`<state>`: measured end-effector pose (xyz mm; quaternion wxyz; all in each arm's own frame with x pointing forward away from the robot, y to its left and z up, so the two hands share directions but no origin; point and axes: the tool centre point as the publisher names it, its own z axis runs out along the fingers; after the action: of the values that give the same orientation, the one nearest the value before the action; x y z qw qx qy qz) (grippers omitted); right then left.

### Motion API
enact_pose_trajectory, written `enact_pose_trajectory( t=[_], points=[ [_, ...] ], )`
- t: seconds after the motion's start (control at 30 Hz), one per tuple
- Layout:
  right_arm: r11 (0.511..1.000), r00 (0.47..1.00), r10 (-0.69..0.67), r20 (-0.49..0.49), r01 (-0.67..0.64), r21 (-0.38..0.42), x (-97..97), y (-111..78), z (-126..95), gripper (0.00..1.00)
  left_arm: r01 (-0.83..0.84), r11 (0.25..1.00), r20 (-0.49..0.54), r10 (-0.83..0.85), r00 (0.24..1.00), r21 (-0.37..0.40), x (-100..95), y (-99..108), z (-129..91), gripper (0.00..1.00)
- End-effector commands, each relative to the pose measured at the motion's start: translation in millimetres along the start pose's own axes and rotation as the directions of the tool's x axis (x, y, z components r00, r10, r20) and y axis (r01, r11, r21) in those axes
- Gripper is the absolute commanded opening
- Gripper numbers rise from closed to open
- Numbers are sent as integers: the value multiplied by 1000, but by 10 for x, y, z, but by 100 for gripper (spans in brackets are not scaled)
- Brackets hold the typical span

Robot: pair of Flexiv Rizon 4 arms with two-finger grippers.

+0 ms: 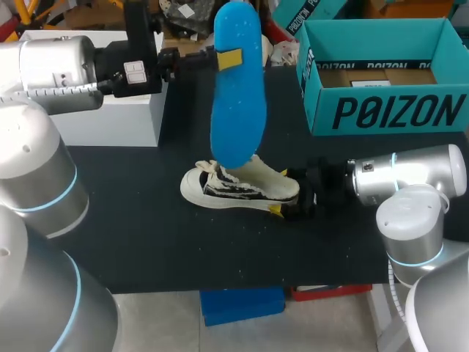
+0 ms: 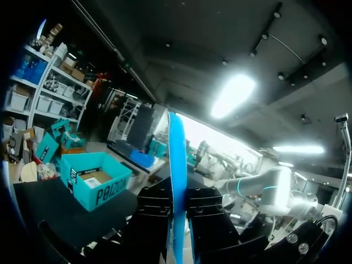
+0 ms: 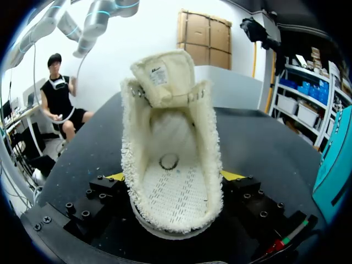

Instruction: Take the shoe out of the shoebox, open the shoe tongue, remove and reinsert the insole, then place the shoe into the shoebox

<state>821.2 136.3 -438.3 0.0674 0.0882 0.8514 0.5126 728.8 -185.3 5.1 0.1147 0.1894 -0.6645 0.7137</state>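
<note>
Left arm [image 1: 44, 73] with insole raised; right arm [image 1: 410, 176] clamping shoe on table.
On the black table [image 1: 146, 220], the teal shoebox [image 1: 388, 110] stands open at the far right corner, well apart from the shoe. The left gripper [image 1: 229, 59] is clenched on the blue insole [image 1: 238, 110], held upright above the shoe, lower end just over its opening. The shoe [image 1: 242, 187] rests at mid-table, tongue [image 3: 163, 77] pulled up. The right gripper [image 1: 289, 205] grasps the heel from both sides.

Insole [image 1: 238, 88]: bright blue. Shoe [image 1: 245, 187]: cream upper, black side panel, white sole; cream fleecy lining, dotted footbed. Box [image 1: 388, 110]: teal, black print. Table [image 1: 132, 220]: black.
</note>
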Motion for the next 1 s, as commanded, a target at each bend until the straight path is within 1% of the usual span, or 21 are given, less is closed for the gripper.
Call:
enact_pose_trajectory(
  t=[0.03,0.07,0.13,0.2,0.23,0.27,0.3,0.37,0.47,0.5,0.57,0.6,0.67,0.7,0.8,1.0],
  points=[
    [999,1000,-4,13,3,42,15,-9,-76,79,1,1000,9,-1,1000,0,23,7,4,0],
    [998,1000,-7,21,6,58,13,-8,-112,100,1,1000,9,-1,1000,0,23,7,4,0],
    [996,999,-14,33,11,91,13,3,-201,100,1,1000,9,-1,1000,0,23,7,4,0],
    [991,999,-25,35,20,134,14,8,-263,100,1,1000,9,-1,1000,0,23,7,4,0],
    [985,999,-36,37,29,169,15,13,-312,100,1,1000,9,-1,1000,0,23,7,4,0],
    [983,999,-40,36,32,182,14,13,-336,100,1,1000,9,-1,1000,0,23,7,4,0],
    [975,998,-48,37,39,218,15,22,-383,100,1,1000,9,-1,1000,0,23,7,4,0],
    [964,998,-64,22,56,258,18,43,-439,100,1,1000,9,-1,1000,0,23,7,4,0],
    [938,997,-77,9,70,341,25,62,-494,100,1,1000,9,-1,1000,0,23,7,4,0],
    [933,997,-81,6,74,353,25,65,-504,100,1,1000,9,-1,1000,0,23,7,4,0],
    [911,997,-82,-1,76,405,28,81,-528,100,1,1000,9,-1,1000,0,23,7,4,0],
    [891,996,-84,-9,79,447,27,90,-541,100,1,1000,9,-1,1000,0,23,7,4,0],
    [864,996,-85,-15,81,498,29,103,-557,100,1,1000,9,-1,1000,0,23,7,4,0],
    [841,996,-87,-20,84,534,31,118,-569,100,1,1000,9,-1,1000,0,23,7,4,0],
    [787,996,-89,-28,87,611,37,151,-591,100,1,1000,9,-1,1000,0,23,7,4,0],
    [707,996,-86,-20,75,703,37,204,-619,100,1,1000,9,-1,1000,0,23,7,4,0]
  ],
)
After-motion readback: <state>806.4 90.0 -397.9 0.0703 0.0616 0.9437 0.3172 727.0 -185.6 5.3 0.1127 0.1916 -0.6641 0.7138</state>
